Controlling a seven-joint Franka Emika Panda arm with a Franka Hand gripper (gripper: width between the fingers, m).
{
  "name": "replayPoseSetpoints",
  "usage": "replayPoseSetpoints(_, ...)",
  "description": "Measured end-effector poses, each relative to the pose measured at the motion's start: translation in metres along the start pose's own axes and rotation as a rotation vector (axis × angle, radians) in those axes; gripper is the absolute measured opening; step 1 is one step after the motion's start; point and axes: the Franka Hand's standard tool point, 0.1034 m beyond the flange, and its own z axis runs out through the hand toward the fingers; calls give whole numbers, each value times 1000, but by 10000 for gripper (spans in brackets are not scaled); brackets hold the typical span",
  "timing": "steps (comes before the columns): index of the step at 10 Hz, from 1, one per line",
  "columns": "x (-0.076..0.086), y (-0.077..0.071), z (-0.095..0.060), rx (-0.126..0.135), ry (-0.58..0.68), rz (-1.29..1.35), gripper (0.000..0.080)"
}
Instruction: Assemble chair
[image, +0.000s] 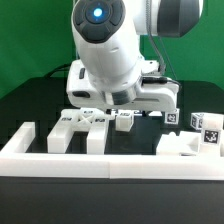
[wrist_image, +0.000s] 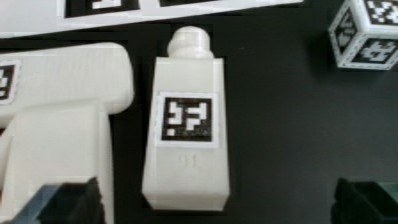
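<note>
In the wrist view a long white chair leg (wrist_image: 187, 120) with a rounded peg at one end and a square tag on its face lies flat on the black table. My gripper (wrist_image: 214, 205) is open, with its dark fingertips (wrist_image: 63, 203) on either side of the leg's blunt end and not touching it. A wider white chair part (wrist_image: 63, 100) lies beside the leg. In the exterior view the gripper (image: 108, 108) hangs low over a row of white chair parts (image: 95, 122), and the arm hides its fingers.
A small white tagged block (wrist_image: 365, 38) stands beyond the leg; it also shows at the exterior view's right (image: 210, 128), with a white slab (image: 180, 144) in front of it. The long white border wall (image: 100, 165) runs along the front. The marker board (wrist_image: 178, 8) lies past the leg's peg.
</note>
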Motion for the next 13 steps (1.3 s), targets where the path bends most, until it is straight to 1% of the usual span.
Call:
replayPoseSetpoints(2, 0, 0, 7, -4, -1, 5, 649)
replayPoseSetpoints(5, -1, -1, 8, -5, -2, 4, 649)
replayPoseSetpoints(8, -1, -5, 8, -11, -2, -2, 649)
replayPoseSetpoints(13, -1, -6, 9, -13, -2, -2, 649)
